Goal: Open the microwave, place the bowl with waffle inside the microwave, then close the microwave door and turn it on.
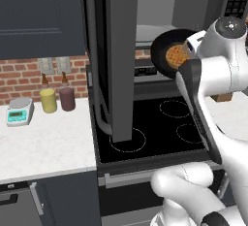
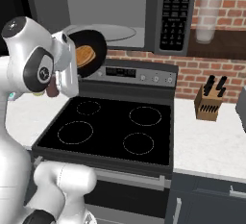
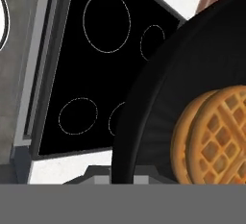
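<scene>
The microwave [image 1: 155, 7] hangs over the range with its pale interior [image 2: 105, 2] exposed and its keypad [image 2: 172, 6] at the right. The microwave door [image 1: 121, 50] stands swung out to the left, edge-on over the cooktop. The bowl with waffle [image 1: 172, 53] is in the air before the opening, tipped steeply, its golden waffle [image 2: 85, 56] facing outward. My gripper [image 1: 190, 50] is shut on the bowl's rim [image 3: 122, 170], with the fingers mostly hidden by the hand. The hand view looks across the black bowl [image 3: 158, 103] and waffle [image 3: 216, 131].
Below lies the black stove top [image 2: 110, 127] with several burner rings. On the left counter sit a scale [image 1: 19, 111], a yellow canister [image 1: 48, 100] and a maroon one [image 1: 67, 99]. A knife block [image 2: 209, 100] stands on the right counter, a glass [image 2: 205, 18] on a shelf above.
</scene>
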You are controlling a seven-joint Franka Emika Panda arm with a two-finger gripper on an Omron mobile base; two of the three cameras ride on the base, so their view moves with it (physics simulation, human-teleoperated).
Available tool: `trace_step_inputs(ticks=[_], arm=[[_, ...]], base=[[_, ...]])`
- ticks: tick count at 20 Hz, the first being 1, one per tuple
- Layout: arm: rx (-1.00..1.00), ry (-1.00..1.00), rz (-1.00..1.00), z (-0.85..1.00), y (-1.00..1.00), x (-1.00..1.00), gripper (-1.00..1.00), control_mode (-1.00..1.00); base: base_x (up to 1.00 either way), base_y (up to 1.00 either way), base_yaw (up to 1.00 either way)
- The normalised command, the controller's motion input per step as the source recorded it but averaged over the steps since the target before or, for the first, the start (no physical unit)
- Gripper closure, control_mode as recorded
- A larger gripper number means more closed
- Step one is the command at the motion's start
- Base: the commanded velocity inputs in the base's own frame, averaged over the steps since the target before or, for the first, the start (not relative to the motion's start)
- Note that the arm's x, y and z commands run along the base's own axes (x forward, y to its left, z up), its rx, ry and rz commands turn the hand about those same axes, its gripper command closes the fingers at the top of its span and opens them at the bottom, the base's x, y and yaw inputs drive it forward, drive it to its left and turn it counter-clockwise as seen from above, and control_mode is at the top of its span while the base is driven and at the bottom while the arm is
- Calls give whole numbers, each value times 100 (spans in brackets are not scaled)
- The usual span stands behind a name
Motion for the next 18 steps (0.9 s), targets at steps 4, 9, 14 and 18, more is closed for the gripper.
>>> trace_step_inputs(ticks=[4, 9, 14, 18], arm=[[2, 26, 0, 90, 4, 100, 100, -100], [0, 13, -4, 61, 17, 100, 100, -100], [0, 9, -6, 10, 3, 100, 100, -100], [0, 1, -7, -14, 0, 96, 100, -100]], base=[[0, 0, 0], [0, 0, 0], [0, 0, 0], [0, 0, 0]])
